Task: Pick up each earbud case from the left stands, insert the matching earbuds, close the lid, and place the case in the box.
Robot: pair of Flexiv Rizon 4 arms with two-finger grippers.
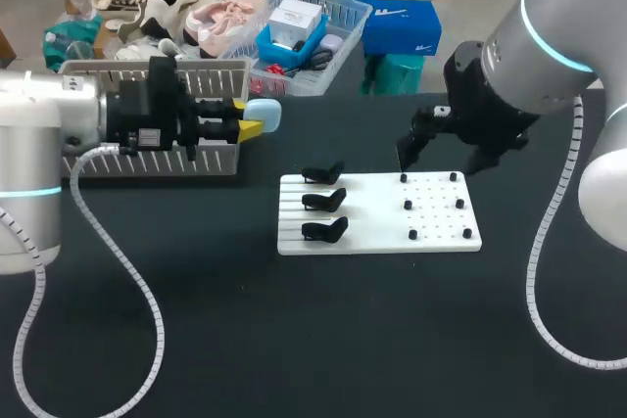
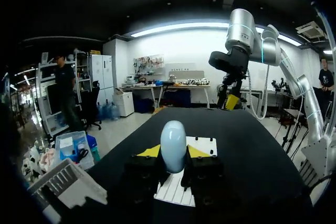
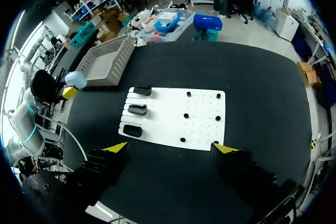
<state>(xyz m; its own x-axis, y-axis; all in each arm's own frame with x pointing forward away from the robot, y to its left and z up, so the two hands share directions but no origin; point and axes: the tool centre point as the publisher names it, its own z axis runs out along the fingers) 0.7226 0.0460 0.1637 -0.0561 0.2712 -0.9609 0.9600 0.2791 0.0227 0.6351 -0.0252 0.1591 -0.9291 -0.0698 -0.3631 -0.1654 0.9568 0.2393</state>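
A pale blue, closed earbud case [image 1: 266,115] is held in my left gripper [image 1: 251,128], which is shut on it in the air just right of the grey slatted box [image 1: 147,165]. In the left wrist view the case [image 2: 173,149] stands upright between the yellow tips. The white board [image 1: 377,234] carries three empty black stands [image 1: 323,202] on its left and several small black pegs [image 1: 433,205] on its right. My right gripper [image 1: 443,156] hangs open above the board's far right edge. From its wrist view, the right gripper [image 3: 171,148] has its fingers spread wide over the board [image 3: 199,124].
The grey box [image 3: 105,60] stands at the table's far left, open at the top. Black tabletop lies bare in front of the board [image 1: 323,340]. A white cable loops from each arm down to the table [image 1: 147,320].
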